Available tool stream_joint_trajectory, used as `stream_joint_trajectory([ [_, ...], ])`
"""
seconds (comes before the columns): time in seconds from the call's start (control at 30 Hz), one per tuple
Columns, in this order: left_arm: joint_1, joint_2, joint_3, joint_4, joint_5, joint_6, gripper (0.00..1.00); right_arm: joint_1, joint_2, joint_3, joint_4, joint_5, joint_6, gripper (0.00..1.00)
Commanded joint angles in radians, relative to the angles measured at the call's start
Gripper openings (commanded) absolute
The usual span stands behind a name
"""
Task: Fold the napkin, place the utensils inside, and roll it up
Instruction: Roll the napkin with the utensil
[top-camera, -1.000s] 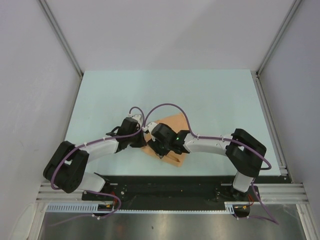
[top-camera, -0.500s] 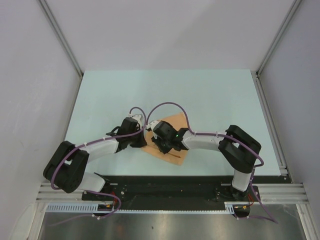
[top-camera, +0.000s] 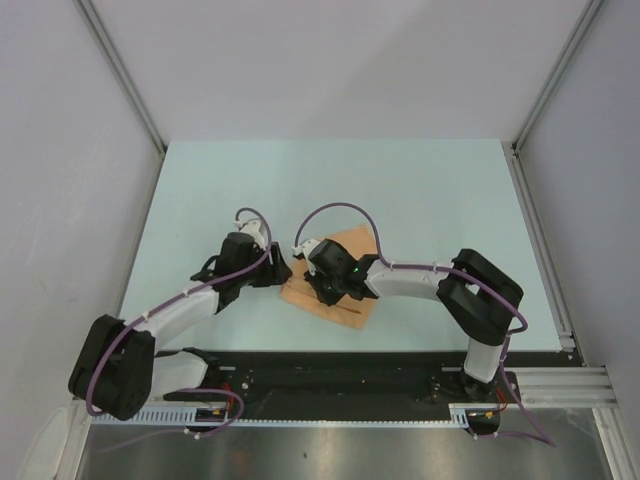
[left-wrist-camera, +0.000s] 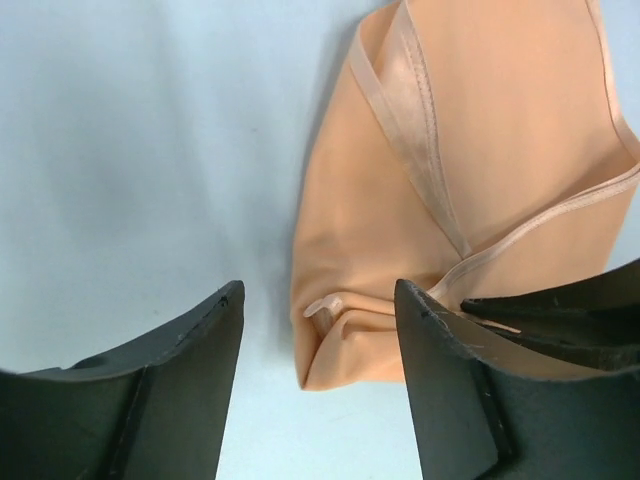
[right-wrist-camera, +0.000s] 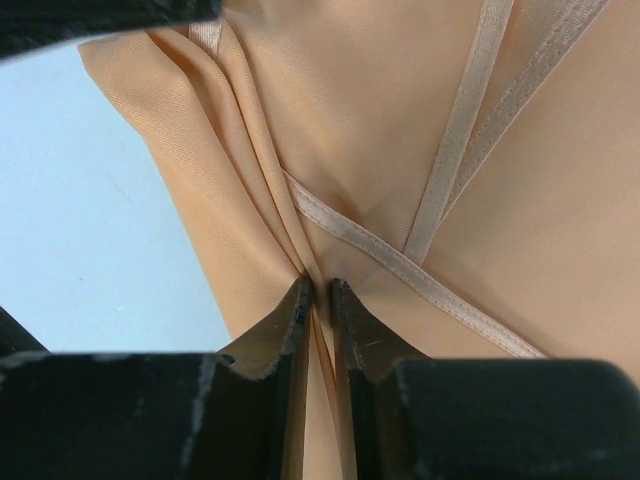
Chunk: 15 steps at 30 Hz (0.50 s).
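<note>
The peach napkin (top-camera: 338, 283) lies folded and partly rolled on the pale table between the two arms. In the left wrist view its rolled corner (left-wrist-camera: 340, 340) sits between my spread fingers, touching neither. My left gripper (top-camera: 277, 270) (left-wrist-camera: 318, 292) is open, just left of the napkin. My right gripper (top-camera: 322, 290) (right-wrist-camera: 320, 288) is shut on a bunched pleat of the napkin (right-wrist-camera: 400, 120), where its hems cross. The right gripper's black fingers (left-wrist-camera: 560, 310) show at the napkin's edge in the left wrist view. The utensils are hidden.
The pale blue-green table (top-camera: 420, 190) stretches behind and to both sides of the napkin. Grey walls and metal rails (top-camera: 535, 210) border it. The black base rail (top-camera: 330, 365) runs along the near edge.
My left gripper has opened, let go of the napkin and drawn back to the left. My right gripper has closed on the napkin's fold and moved slightly down.
</note>
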<state>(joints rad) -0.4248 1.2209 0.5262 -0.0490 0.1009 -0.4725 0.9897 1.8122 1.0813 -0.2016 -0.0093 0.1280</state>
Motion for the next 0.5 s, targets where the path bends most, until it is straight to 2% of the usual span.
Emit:
stream_joint_trajectory([
  [0.0,0.058,-0.057,-0.081,0.109,0.095,-0.031,0.67,-0.011,0.041,-0.031,0.004,-0.011,0.01,0.17],
  [0.23,0.113,0.008,-0.164,0.31,0.319,-0.1,0.63,-0.019,0.058,-0.034,0.011,-0.032,0.015,0.17],
  [0.47,0.132,0.097,-0.172,0.354,0.353,-0.109,0.58,-0.025,0.07,-0.034,0.013,-0.049,0.018,0.17],
])
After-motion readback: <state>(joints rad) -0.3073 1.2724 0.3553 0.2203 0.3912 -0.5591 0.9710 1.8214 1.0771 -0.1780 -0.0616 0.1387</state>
